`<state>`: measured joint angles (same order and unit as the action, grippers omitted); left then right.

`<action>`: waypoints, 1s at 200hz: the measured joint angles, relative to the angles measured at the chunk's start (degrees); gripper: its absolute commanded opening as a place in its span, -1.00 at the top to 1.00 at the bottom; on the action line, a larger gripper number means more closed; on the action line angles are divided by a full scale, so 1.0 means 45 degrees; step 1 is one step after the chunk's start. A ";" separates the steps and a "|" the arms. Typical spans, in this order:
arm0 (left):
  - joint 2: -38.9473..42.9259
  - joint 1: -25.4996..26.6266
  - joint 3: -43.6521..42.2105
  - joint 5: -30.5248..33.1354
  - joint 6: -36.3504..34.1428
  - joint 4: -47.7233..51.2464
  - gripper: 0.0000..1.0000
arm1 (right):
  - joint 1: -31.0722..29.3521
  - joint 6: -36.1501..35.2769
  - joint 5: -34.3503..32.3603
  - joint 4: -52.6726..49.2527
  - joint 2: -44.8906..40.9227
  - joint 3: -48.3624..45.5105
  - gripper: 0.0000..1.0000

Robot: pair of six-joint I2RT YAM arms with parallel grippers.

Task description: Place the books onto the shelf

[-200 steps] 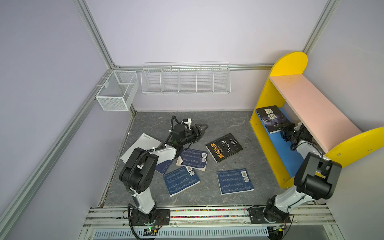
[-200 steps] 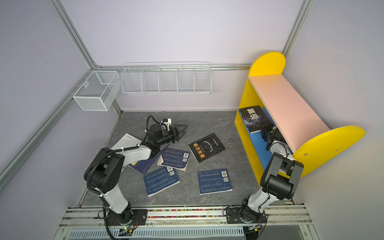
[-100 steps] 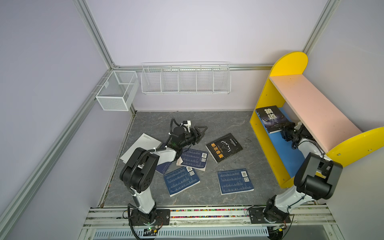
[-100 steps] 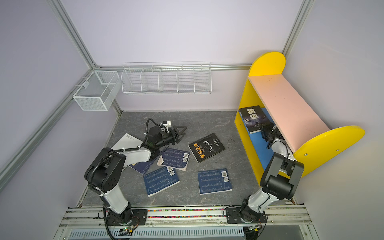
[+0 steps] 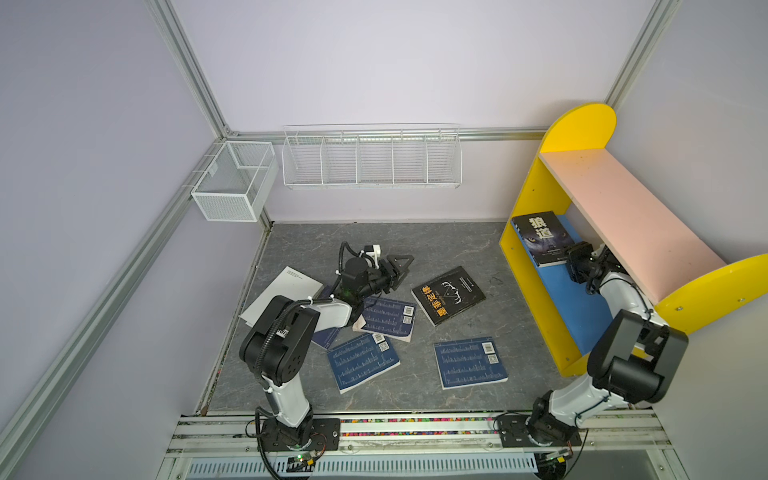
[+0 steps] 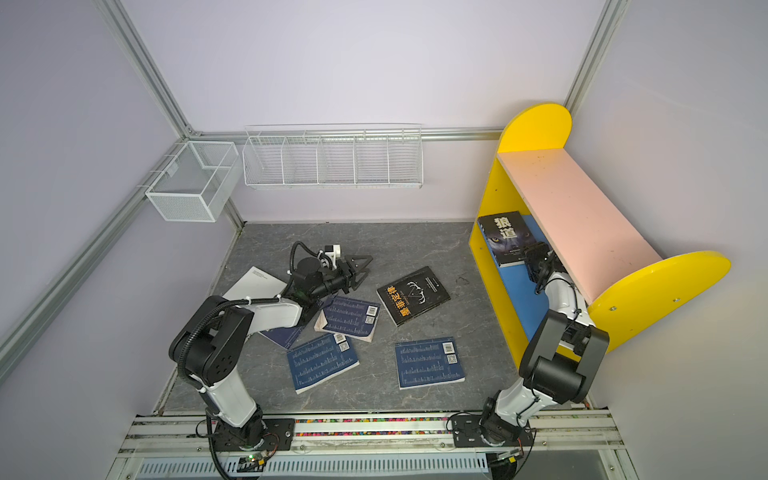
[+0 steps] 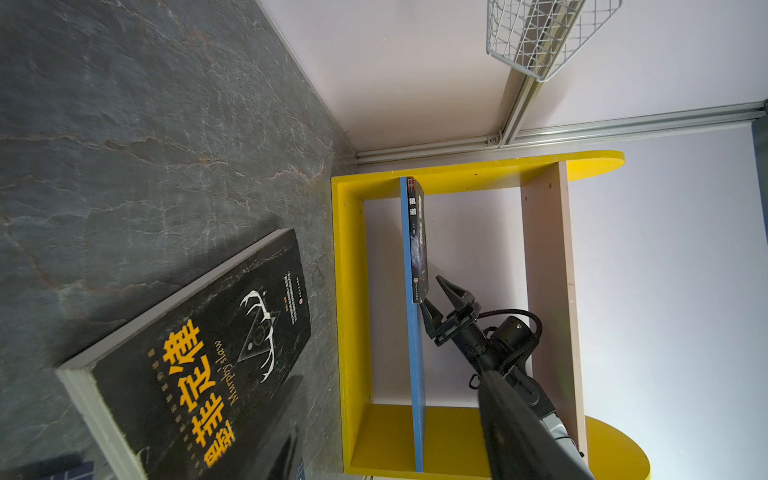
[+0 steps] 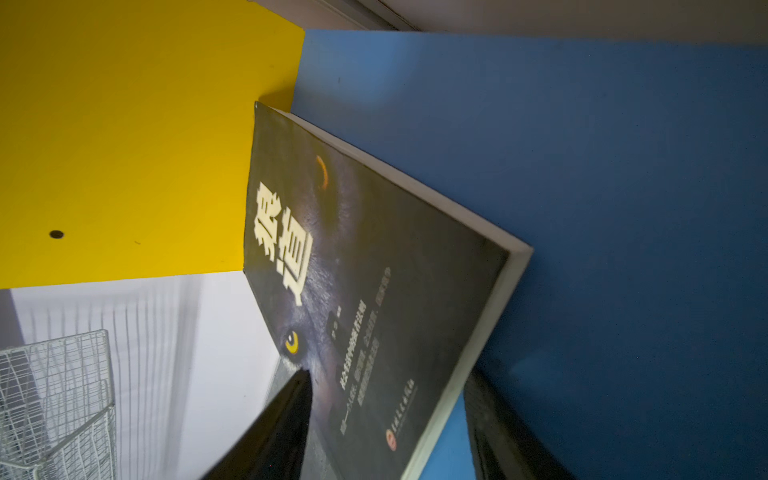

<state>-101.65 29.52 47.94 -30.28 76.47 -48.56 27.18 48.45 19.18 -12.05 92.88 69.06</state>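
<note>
Little has changed since a second ago. The black wolf-cover book (image 5: 538, 237) lies on the same spot of the shelf (image 5: 582, 129), the books on the bench (image 5: 457, 245) have not shifted, and both arms keep almost the same pose. The one clear difference is that the right end effector (image 7: 432, 293) has spread its jaws wider. It now stands released and grips nothing. The wolf-cover book lies flat on the blue lower board (image 5: 577, 307), under the pink upper board (image 5: 623, 208), with its far corner against the far yellow panel. Its near end sits at the mouth of the right end effector's open jaws. In the right wrist view one finger (image 8: 286, 415) reaches over the cover and the other finger (image 8: 498, 428) lies low beside the page edge, above the blue board. The left wrist view shows the upper finger clear of the cover. The left end effector (image 5: 403, 270) hangs low over the bench, jaws parted and empty. The black book with orange lettering (image 5: 449, 295) is just beside it, on the side toward the shelf. Three navy paperbacks (image 5: 386, 318) (image 5: 363, 361) (image 5: 469, 363) lie flat nearer the arm bases. A fourth paperback (image 5: 326, 336) and the white book (image 5: 282, 295) are partly hidden under the left arm.
</note>
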 measured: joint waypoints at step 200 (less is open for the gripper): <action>0.2633 0.0379 -0.0015 0.1520 -0.4027 0.6499 -0.40 | -0.3827 -0.1559 0.1724 -0.1375 -0.3521 -0.2176 -0.45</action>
<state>-89.80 31.22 47.88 -23.44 58.35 -19.31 9.96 41.43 26.94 -18.24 77.03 59.27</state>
